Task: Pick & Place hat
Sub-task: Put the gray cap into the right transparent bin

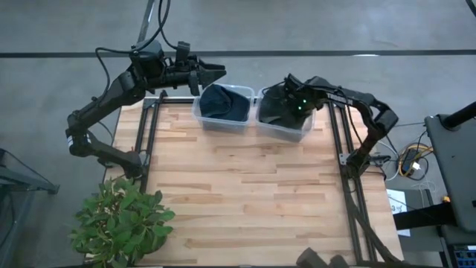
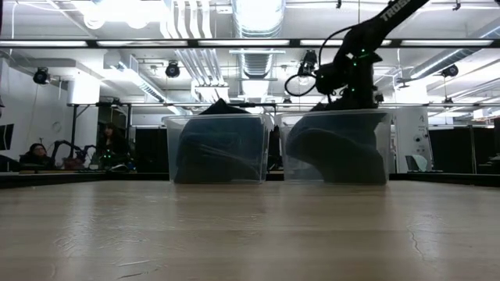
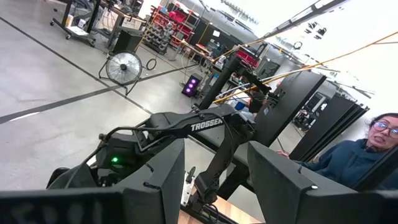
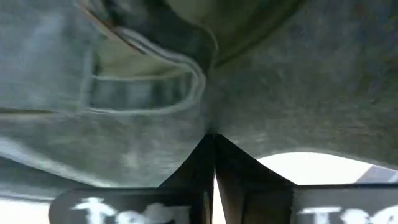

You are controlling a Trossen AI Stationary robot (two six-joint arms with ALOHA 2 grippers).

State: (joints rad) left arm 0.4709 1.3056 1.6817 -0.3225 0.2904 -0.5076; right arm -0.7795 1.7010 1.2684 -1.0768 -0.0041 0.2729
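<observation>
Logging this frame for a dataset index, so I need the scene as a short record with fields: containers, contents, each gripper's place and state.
containers: two clear plastic bins, side by side at the table's far edge
left bin: dark hat inside
right bin: dark hat inside
right gripper: in the right bin, shut on its hat's fabric
left gripper: open, empty, above the left bin's far rim
plant: at the table's near left corner

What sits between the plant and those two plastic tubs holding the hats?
Nothing: from above, only bare wooden table lies between the plant at the near left corner and the two bins at the far edge.
</observation>
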